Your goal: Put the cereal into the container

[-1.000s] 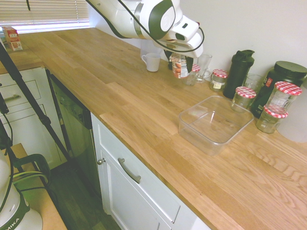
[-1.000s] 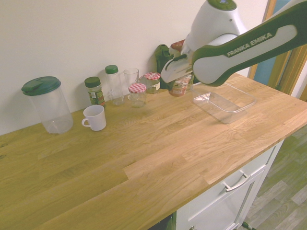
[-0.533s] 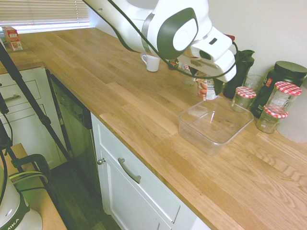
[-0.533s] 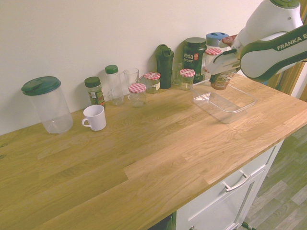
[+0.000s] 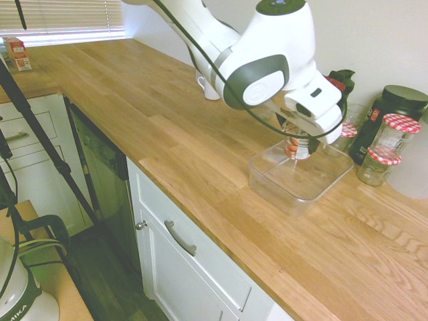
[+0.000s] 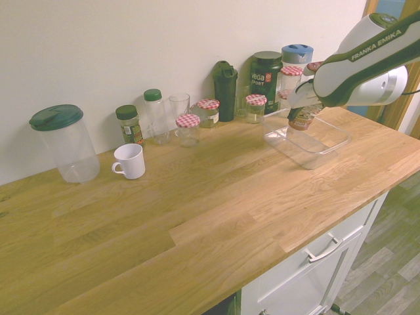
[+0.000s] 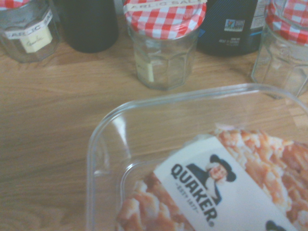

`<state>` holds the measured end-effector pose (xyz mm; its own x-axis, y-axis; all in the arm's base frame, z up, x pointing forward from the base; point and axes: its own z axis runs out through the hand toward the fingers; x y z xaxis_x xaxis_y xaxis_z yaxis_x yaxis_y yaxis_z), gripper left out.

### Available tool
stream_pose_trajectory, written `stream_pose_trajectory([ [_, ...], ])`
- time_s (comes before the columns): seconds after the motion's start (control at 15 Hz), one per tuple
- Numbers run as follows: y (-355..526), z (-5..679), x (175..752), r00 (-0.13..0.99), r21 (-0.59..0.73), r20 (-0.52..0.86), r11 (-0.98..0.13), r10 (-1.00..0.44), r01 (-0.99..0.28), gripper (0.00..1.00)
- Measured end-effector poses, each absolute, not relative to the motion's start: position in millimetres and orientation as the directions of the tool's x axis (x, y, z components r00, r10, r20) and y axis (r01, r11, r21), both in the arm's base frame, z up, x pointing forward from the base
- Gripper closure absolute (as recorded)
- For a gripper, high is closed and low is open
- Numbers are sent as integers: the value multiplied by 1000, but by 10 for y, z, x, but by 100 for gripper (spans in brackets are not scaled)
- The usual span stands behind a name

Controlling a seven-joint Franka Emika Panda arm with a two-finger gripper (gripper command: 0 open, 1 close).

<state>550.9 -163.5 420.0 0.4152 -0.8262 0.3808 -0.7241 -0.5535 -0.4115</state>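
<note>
My gripper (image 5: 298,142) (image 6: 303,111) is shut on the cereal (image 5: 297,148) (image 6: 302,119), a small red-orange and white cup. It hangs over the far part of the container (image 5: 274,179) (image 6: 328,147), a clear square tub, just above or inside its rim. In the wrist view the cereal (image 7: 226,187) with its Quaker print fills the lower right, with the container's rounded corner (image 7: 103,127) around it. The arm's white and grey body only partly covers the fingers in both exterior views.
Glass jars with red-checked lids (image 5: 393,136) (image 6: 254,107) (image 7: 163,43), a dark shaker bottle (image 6: 225,90) and a black tub (image 5: 394,107) line the wall behind the container. A white mug (image 6: 130,161), a lidded pitcher (image 6: 65,143) and spice jars stand further along the wooden counter (image 5: 167,134).
The arm carried the cereal from beside the jars at the wall over to the container and lowered it toward the tub. The gripper stayed shut on it.
</note>
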Motion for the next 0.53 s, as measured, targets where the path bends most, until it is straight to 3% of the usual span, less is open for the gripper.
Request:
stream_pose_trajectory([
  [0.53,-1963,3783,5723,450,-339,342,-555,-825,-759,100],
])
